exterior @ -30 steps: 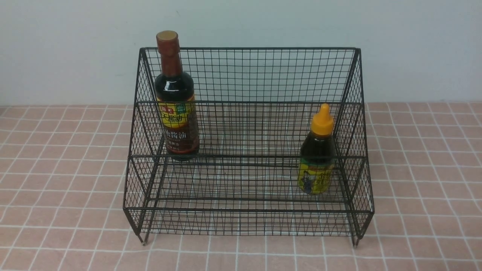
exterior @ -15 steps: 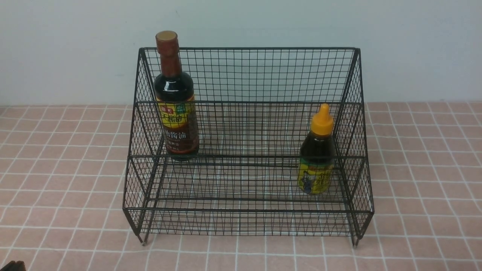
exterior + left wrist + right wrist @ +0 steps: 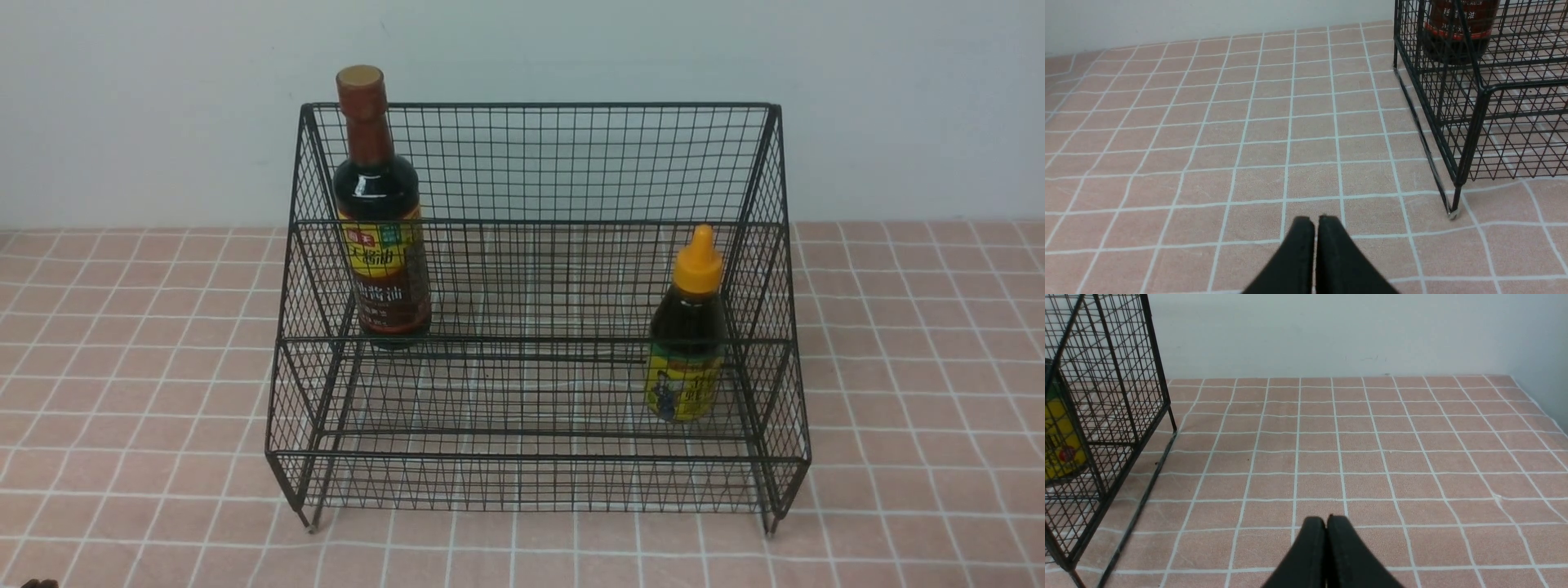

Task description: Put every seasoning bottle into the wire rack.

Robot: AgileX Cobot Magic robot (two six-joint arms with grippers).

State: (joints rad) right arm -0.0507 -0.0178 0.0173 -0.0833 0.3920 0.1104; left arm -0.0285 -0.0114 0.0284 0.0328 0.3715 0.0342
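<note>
The black wire rack (image 3: 539, 163) stands mid-table a little in front of the wall. A tall seasoning bottle (image 3: 380, 220) with a brown-red cap stands upright on its upper tier at the left. A short seasoning bottle (image 3: 687, 335) with an orange-yellow cap stands upright on the lower tier at the right. My left gripper (image 3: 1316, 220) is shut and empty over bare cloth, left of the rack's front leg (image 3: 1457, 192); the tall bottle's base (image 3: 1457, 32) shows through the mesh. My right gripper (image 3: 1326, 519) is shut and empty, right of the rack's side (image 3: 1106, 416); the short bottle's yellow label (image 3: 1059, 445) shows behind the mesh.
A pink tiled cloth (image 3: 122, 367) covers the table, ending at a pale wall (image 3: 163, 98) behind the rack. The cloth's right edge (image 3: 1543, 412) drops off near the wall corner. A dark sliver of the left arm (image 3: 37, 583) shows at the front view's lower left corner.
The dark tip of the left arm at the front view's lower left corner has drawn back almost out of frame. The bottles and rack have stayed put.
</note>
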